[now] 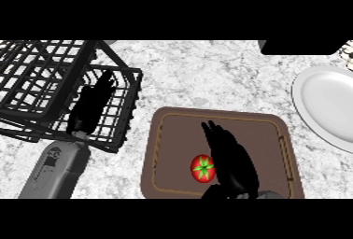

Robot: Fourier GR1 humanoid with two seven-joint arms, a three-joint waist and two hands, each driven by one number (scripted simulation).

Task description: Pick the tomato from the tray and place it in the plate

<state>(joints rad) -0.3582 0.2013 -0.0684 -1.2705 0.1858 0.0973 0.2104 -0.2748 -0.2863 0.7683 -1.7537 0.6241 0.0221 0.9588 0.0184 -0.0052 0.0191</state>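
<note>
The tomato (202,168) lies on the brown tray (172,140), near its front edge, green stem up. The right hand (231,161) hangs over the tray just beside the tomato, fingers straight and released, holding nothing; whether it touches the fruit is hard to tell. The white plate (324,105) sits well apart at the right. The left hand (93,105) rests with relaxed fingers over a black wire rack (41,70).

A single view from head height looks steeply down on a marbled counter (207,74). A brown tray (172,154) fills the lower centre, close below; forearms enter from the bottom edge.
</note>
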